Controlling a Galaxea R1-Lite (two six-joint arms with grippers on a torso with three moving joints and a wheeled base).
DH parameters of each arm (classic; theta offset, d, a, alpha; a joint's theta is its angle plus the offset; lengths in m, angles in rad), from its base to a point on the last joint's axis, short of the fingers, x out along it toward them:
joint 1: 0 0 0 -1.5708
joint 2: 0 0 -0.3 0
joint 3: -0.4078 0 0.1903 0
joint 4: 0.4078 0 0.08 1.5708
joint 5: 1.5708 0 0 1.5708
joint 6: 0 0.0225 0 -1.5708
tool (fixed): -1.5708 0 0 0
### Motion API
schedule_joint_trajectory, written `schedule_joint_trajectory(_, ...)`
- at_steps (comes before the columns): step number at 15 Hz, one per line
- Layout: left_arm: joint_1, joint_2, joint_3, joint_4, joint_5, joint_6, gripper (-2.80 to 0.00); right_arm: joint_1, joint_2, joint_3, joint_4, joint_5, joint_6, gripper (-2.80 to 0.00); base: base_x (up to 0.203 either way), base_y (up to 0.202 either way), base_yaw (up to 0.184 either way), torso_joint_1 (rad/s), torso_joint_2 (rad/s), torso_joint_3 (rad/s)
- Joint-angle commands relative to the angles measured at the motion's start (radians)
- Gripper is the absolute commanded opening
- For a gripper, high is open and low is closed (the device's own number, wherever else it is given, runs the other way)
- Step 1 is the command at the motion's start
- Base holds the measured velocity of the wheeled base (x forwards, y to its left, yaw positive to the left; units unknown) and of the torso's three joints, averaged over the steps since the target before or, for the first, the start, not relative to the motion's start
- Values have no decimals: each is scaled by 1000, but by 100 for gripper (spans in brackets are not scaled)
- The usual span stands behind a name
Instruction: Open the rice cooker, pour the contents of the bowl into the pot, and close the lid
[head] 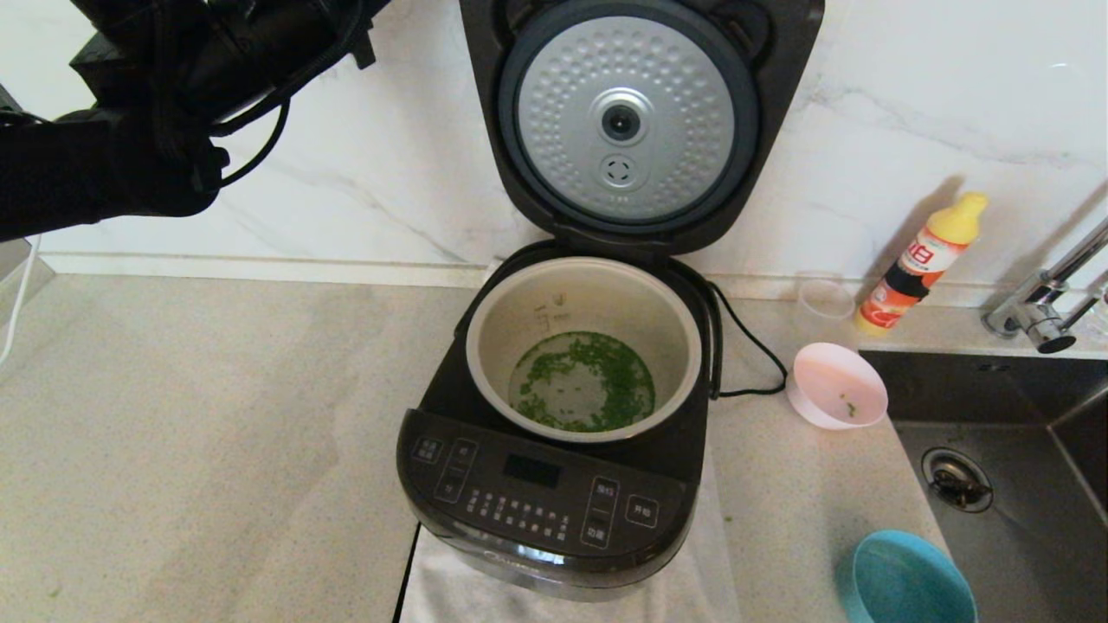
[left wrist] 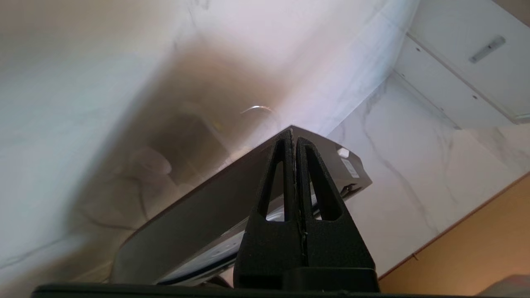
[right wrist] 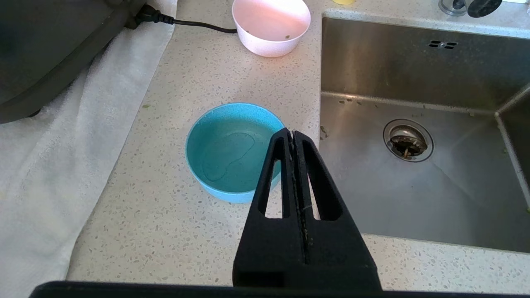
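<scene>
one glossy black rice cooker (head: 554, 502), button labels unreadable; hinged lid (head: 640, 121) raised. two bowls right: pale-pink bowl (head: 837, 385), blue bowl (head: 905, 580). left hand (left wrist: 294, 134) and right hand (right wrist: 292, 134) closed, empty.

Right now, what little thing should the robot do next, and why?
Probably swing the left gripper, fingers shut, up behind the upright lid and push it down. The green bits already lie in the pot, and the pink bowl sits nearly empty beside the cooker.

Wide bare surface (head: 216, 433) left of the rice cooker (head: 554, 484), upright lid (head: 636, 121) blocking the back, pot (head: 584, 346) mouth open from above, bowl (head: 837, 385), blue bowl (head: 905, 580), bottle (head: 922, 260), sink (head: 1021, 484) crowding the right
</scene>
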Motion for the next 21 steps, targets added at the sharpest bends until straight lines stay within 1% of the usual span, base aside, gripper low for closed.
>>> schedule_joint_trajectory(1,-20,15,0,-4,-5,-1,-280,0,2,0,0,0,0,-280,0,0,0,0,0,0)
schedule_joint_trajectory(5,-40,33,0,-4,-5,2,-280,0,2,0,0,0,0,-280,0,0,0,0,0,0)
schedule_joint_trajectory(11,-42,23,-1,-12,-2,3,-280,0,2,0,0,-1,0,-280,0,0,0,0,0,0)
schedule_joint_trajectory(15,0,18,-2,-62,1,-1,-280,0,2,0,0,0,0,-280,0,0,0,0,0,0)
schedule_joint_trajectory(19,7,51,-3,-150,-2,1,-280,0,2,0,0,0,0,-280,0,0,0,0,0,0)
schedule_joint_trajectory(21,9,64,-3,-163,-19,2,-280,1,2,0,0,0,0,-280,0,0,0,0,0,0)
